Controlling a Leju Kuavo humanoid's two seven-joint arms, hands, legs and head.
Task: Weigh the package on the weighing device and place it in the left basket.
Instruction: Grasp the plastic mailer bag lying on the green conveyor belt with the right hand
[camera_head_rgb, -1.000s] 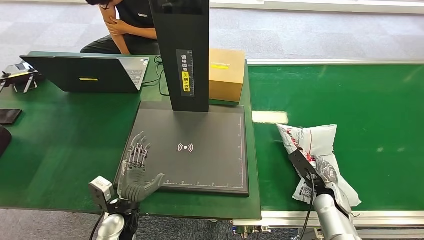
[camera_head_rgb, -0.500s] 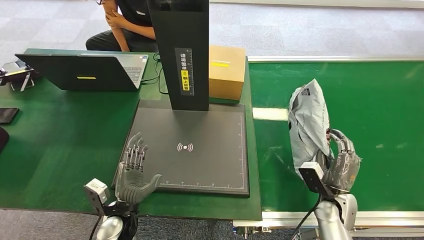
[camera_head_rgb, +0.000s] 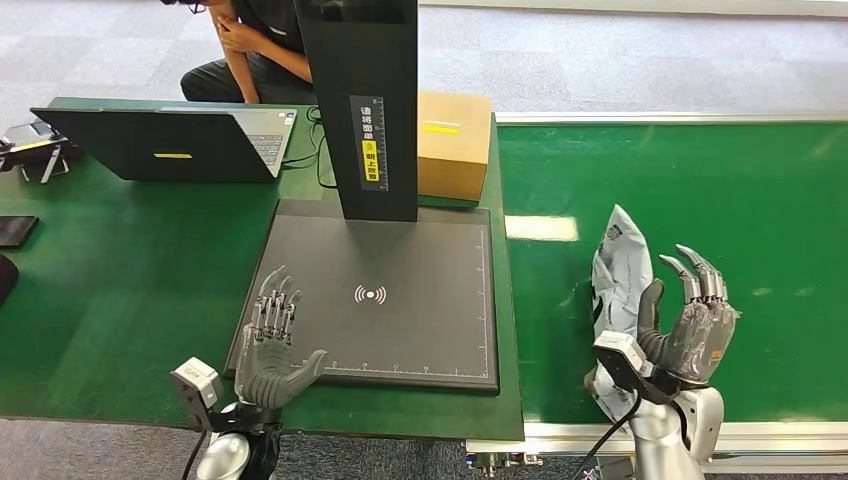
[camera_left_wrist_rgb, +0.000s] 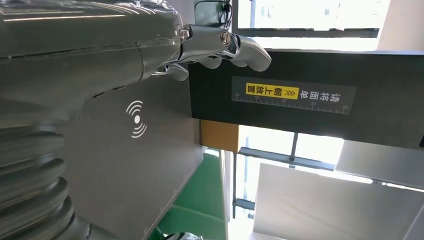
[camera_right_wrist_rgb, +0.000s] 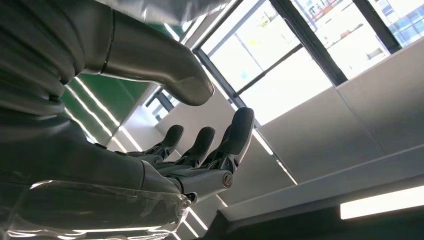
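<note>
1. Right hand (camera_head_rgb: 690, 325), seen from the head view, stands palm-up over the green belt (camera_head_rgb: 700, 190), fingers spread and gripping nothing; the grey package (camera_head_rgb: 615, 285) stands on end against its thumb side, just right of the weighing device (camera_head_rgb: 400, 320).
2. Left hand (camera_head_rgb: 272, 345) hovers open, fingers apart, above the near left corner of that plate. A cardboard box (camera_head_rgb: 453, 145) sits behind the column (camera_head_rgb: 365, 110).
3. From the left wrist, fingertips (camera_left_wrist_rgb: 240, 50) hang above the plate.
4. From the right wrist, the thumb (camera_right_wrist_rgb: 155, 60) and fingers (camera_right_wrist_rgb: 210, 150) stand apart.
</note>
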